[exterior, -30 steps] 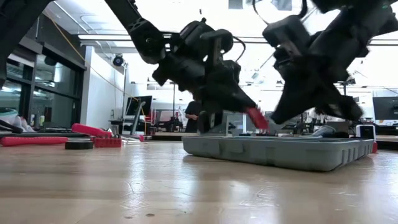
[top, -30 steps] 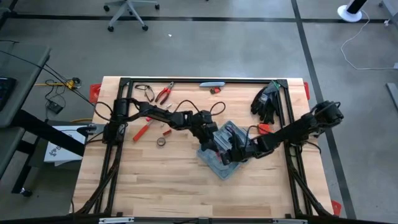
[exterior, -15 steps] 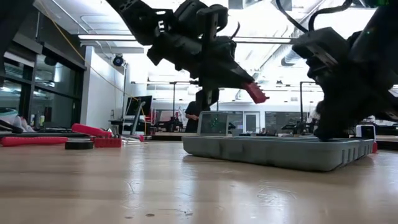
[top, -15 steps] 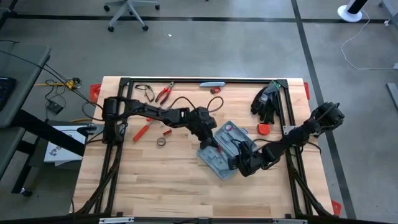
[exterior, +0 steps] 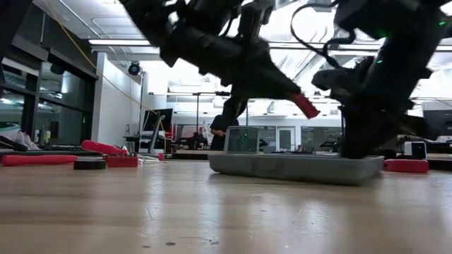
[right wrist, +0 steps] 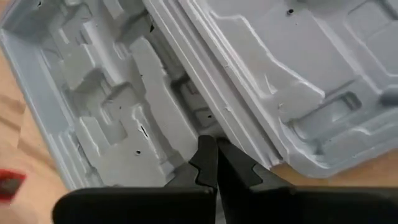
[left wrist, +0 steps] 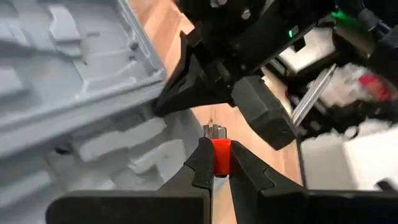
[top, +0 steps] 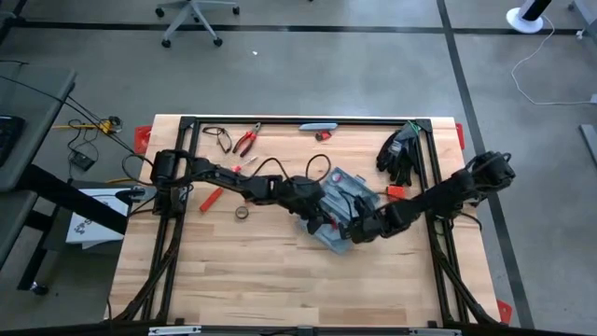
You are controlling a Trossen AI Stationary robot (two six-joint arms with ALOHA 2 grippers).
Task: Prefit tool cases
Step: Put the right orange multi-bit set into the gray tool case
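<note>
The table (top: 233,271) carries the open tool case (top: 340,210) right of its middle, nearer the right edge, lying flat with its moulded grey slots facing up; since a moment ago the case has turned on the wood and now sits more compactly between the two arms. Both arms reach in over it from opposite sides. The left tool (left wrist: 214,155) hangs just above the case, its fingers clamped on a small red-handled bit (left wrist: 216,146) with a metal tip, which has stayed in the grip and not yet gone into any slot. The right tool (right wrist: 214,162), fingers together and holding nothing, has swung back toward the middle of the case and presses near the hinge line between tray and lid, seemingly to steady it. That suggests the case is braced and the bit is about to be seated. Loose red pliers (top: 247,140) lie near the far edge.
</note>
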